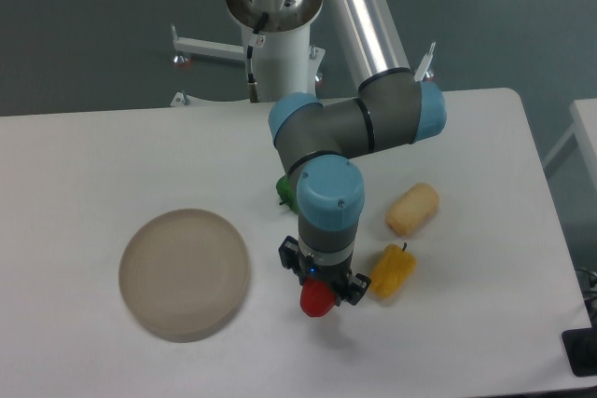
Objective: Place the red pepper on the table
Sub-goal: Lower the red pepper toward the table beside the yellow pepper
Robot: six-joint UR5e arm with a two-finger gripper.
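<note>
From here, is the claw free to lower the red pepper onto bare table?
Probably yes. The claw holds the red pepper over bare table, between the plate and yellow pepper.

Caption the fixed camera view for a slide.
Gripper holds the red pepper over the table, between plate and yellow pepper.
</note>
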